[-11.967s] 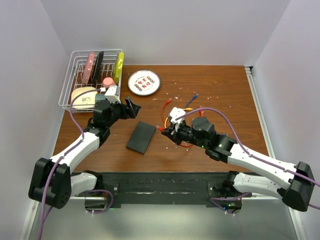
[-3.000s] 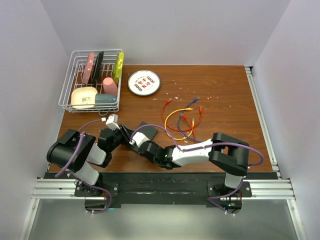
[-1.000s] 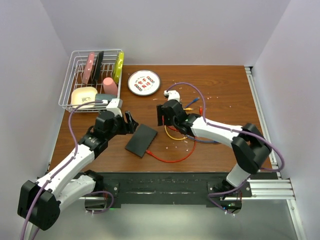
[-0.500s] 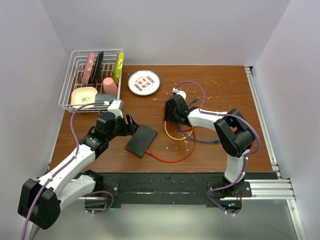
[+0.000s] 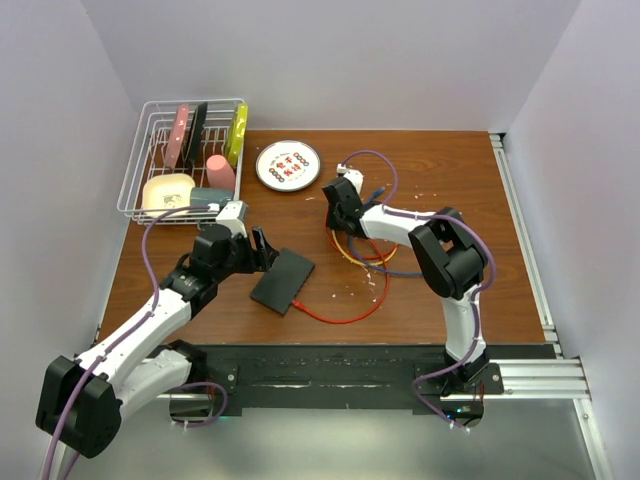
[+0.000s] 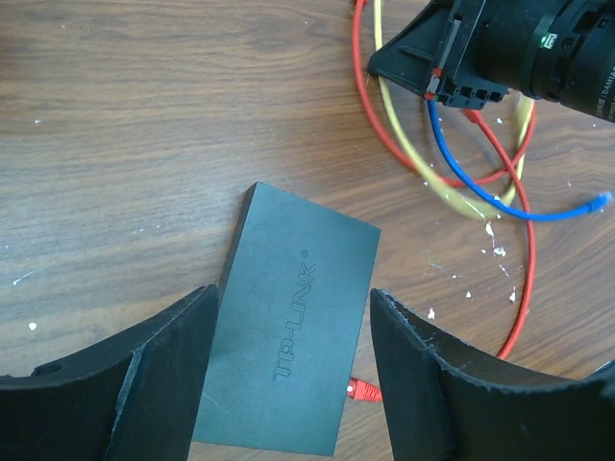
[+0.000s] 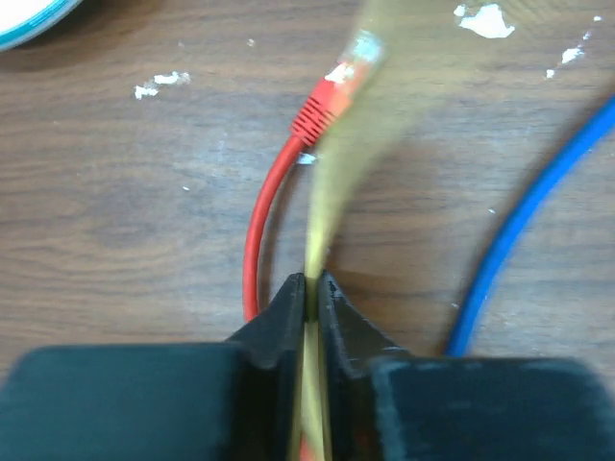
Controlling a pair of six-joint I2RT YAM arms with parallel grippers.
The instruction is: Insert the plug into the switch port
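Pinching the limp yellow cable (image 7: 332, 182) tight in our right gripper (image 7: 309, 283), far and right of the switch (image 5: 282, 278), we judge a hold nearer its blurred plug (image 7: 363, 46) steadier, while our left gripper (image 6: 293, 300) straddles the dark switch, spread wide.

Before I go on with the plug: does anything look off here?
Yes: the right gripper pinches the yellow cable along its cord, not at a plug; white crumbs litter the table.
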